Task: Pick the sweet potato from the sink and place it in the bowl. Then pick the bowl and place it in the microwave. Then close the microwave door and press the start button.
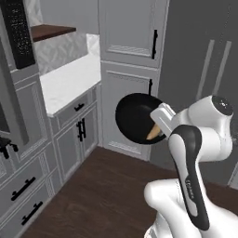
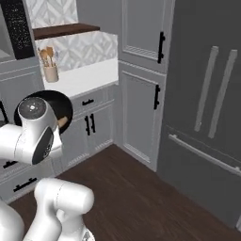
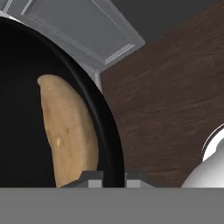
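Clamped on the rim of the bowl (image 3: 26,65), the gripper (image 3: 114,177) carries it in mid-air; the sweet potato (image 3: 68,135) lies inside. Level carriage toward the microwave (image 1: 16,69) is advised, lest the potato be tipped out.

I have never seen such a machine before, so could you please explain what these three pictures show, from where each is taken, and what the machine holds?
All three are computer-drawn pictures of a white robot arm on a driving base in a kitchen. Two cameras sit on the base behind the arm, one at its left and one at its right. The third sits on the hand and looks along the gripper. The gripper is shut on the rim of a black bowl, carried in the air above the dark wooden floor. In the bowl lies the sweet potato. The white counter carries a holder of wooden utensils. The black speckled panel belongs to the microwave.
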Tool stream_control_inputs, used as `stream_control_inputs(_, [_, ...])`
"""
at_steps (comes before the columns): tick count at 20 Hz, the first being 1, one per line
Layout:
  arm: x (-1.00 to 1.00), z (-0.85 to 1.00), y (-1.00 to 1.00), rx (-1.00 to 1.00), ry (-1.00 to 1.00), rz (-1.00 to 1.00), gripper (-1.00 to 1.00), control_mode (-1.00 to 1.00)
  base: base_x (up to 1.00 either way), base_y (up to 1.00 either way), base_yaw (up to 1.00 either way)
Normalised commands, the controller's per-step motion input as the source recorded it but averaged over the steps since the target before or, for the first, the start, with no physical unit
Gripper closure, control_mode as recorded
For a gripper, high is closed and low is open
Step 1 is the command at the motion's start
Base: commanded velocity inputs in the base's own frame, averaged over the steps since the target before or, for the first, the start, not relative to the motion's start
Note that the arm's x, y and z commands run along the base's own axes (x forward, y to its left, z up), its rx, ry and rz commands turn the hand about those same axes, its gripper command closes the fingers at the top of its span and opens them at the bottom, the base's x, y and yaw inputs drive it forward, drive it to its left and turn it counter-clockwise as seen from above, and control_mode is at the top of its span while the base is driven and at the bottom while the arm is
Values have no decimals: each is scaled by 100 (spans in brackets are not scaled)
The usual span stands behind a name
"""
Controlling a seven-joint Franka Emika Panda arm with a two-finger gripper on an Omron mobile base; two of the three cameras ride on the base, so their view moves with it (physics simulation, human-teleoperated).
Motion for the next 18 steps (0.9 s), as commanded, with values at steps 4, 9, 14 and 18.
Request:
stream_control_inputs(4, [0, 0, 0, 0, 0, 0, 100, 100, 37, 23, 49])
stream_control_inputs(9, [0, 0, 0, 0, 0, 0, 100, 100, 35, 6, 50])
stream_control_inputs(14, [0, 0, 0, 0, 0, 0, 100, 100, 66, -34, 45])
stream_control_inputs(18, [0, 0, 0, 0, 0, 0, 100, 100, 86, 0, 44])
